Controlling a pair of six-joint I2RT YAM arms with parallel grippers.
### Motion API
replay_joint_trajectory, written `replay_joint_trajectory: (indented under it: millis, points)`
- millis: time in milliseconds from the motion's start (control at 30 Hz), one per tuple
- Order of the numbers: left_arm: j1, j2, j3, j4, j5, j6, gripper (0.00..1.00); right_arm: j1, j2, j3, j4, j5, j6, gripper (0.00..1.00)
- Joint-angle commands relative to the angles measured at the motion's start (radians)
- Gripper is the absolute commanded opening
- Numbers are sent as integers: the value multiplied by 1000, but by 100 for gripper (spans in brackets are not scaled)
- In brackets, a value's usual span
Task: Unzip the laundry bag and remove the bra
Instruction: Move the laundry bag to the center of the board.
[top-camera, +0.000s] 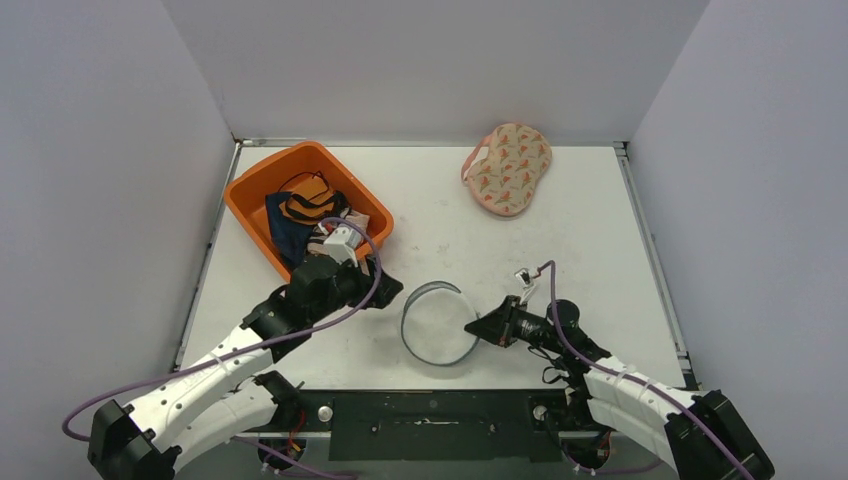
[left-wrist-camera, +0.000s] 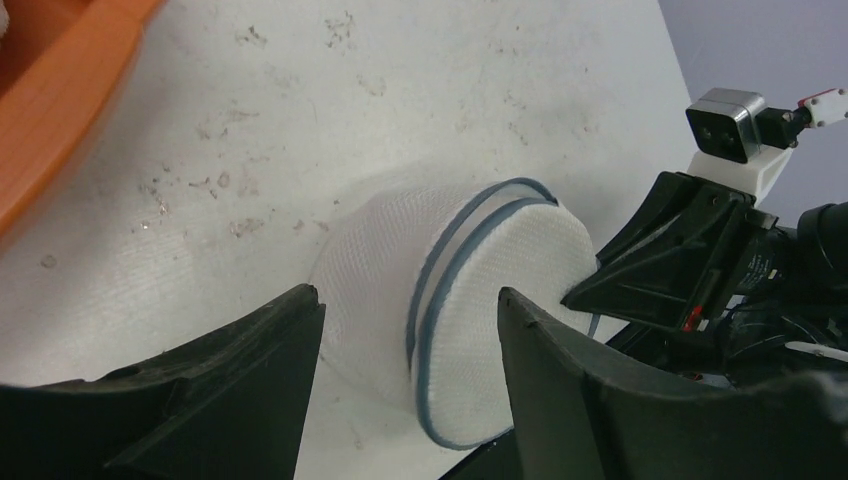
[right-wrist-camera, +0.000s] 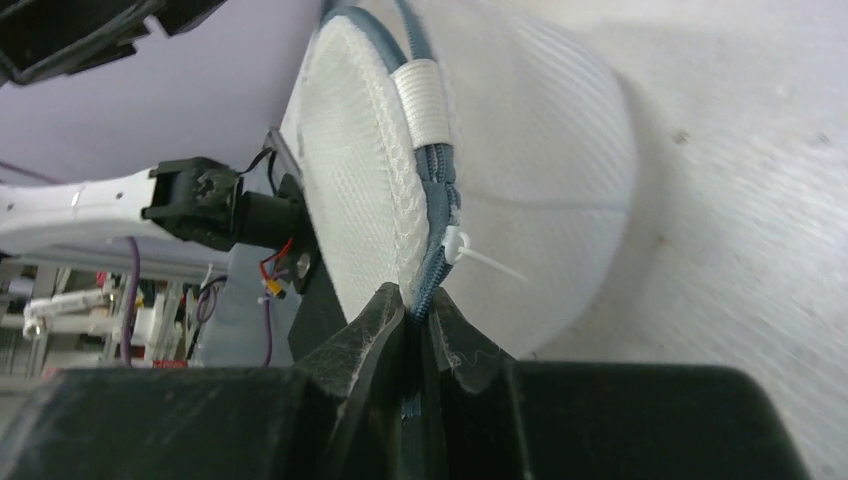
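Top external view: laundry bag (top-camera: 438, 322), round, white mesh with blue trim, sits on the table (top-camera: 560, 250) near the front edge, between the two grippers. A peach floral bra (top-camera: 507, 168) lies at the back, just right of center, well apart from the bag, and an orange bin (top-camera: 262, 185) of clothes stands at the far left. Right gripper (top-camera: 478, 326): jaws pinched tight on the blue zipper seam (right-wrist-camera: 440, 200) at the bag's rim. Left gripper (left-wrist-camera: 410, 295): jaws spread wide and holding nothing, with the bag's side in view between its fingers (left-wrist-camera: 560, 390).
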Motion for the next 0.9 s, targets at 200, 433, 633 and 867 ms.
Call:
replay_joint_trajectory:
  millis: [200,433,633,867]
  points:
    - [-18,-44,-61,128,48,-19,60,-13,-34,-94,139,238,106,5]
    - [-103,25,-27,189,5,38,59,-9,-24,-112,133,352,174,5]
    - [-170,183,2,326,20,26,49,4,39,-85,99,395,152,5]
    - [-210,494,128,417,28,63,28,19,97,-103,108,433,142,5]
